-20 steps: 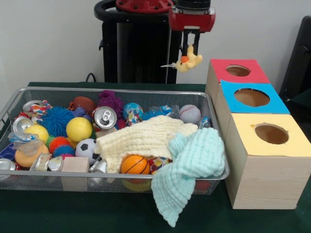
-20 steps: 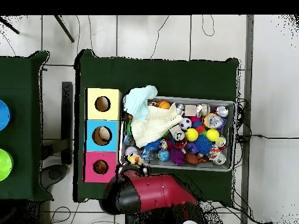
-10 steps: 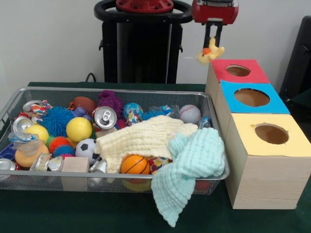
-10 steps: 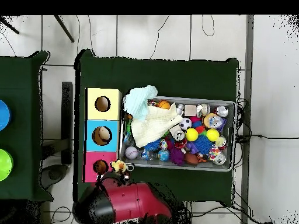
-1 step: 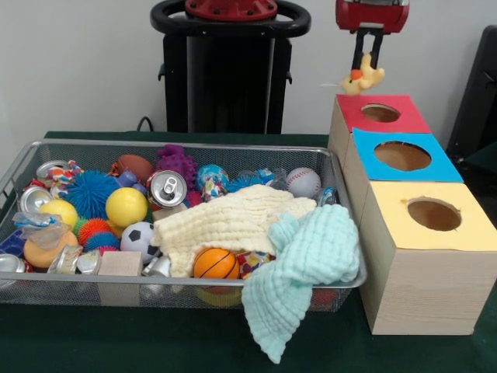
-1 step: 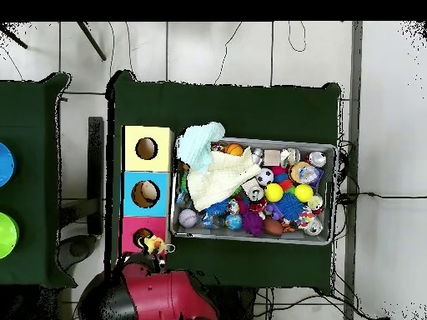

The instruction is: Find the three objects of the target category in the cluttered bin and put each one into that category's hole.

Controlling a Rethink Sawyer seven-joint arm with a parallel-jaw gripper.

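Observation:
My gripper [image 5: 371,62] is shut on a small yellow plush duck [image 5: 363,78] with an orange beak. It hangs in the air just above the red box [image 5: 378,115], at the far-left edge of its round hole [image 5: 380,113]. From overhead the duck [image 6: 153,245] sits beside the red box's hole [image 6: 143,238], with the red arm [image 6: 163,293] below it. The wire bin [image 5: 31,151] holds balls, cans, spiky toys and two cloths.
A blue box [image 5: 401,155] and a yellow box [image 5: 432,214], each with a round hole, stand in a row in front of the red one. A pale green cloth [image 5: 307,268] hangs over the bin's front corner. A cream cloth [image 5: 233,221] covers the bin's middle.
The arm has carried the duck from above the bin's back edge sideways to a spot over the red box.

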